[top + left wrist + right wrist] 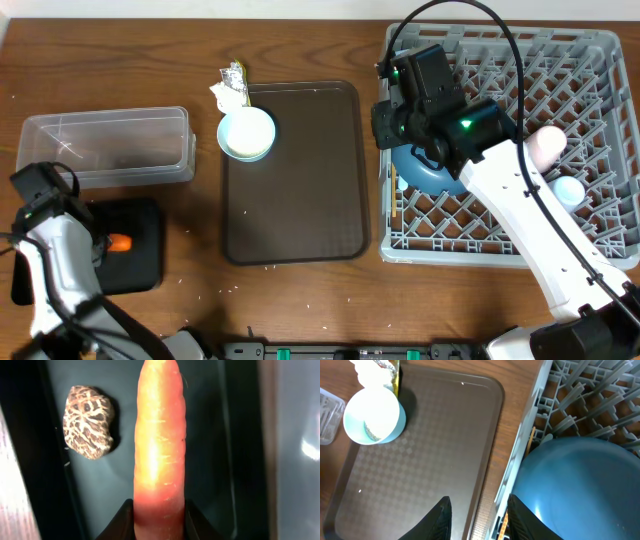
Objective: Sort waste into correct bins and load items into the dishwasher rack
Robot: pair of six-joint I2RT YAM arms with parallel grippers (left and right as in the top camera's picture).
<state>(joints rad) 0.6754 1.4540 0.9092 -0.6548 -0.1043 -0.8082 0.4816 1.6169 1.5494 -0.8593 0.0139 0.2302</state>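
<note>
Wood table (300, 295) | left jaws pinch carrot (159, 445) (over black tray (220, 460)) | right jaws partly open beside blue plate (580, 490)

Smooth, glossy carrot (160, 445) between the jaws; left of them, rough, crackled brown lump (89, 422) on matt black tray (220, 460).

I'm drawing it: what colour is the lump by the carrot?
The lump is brown with pale crackled lines; left wrist view.
</note>
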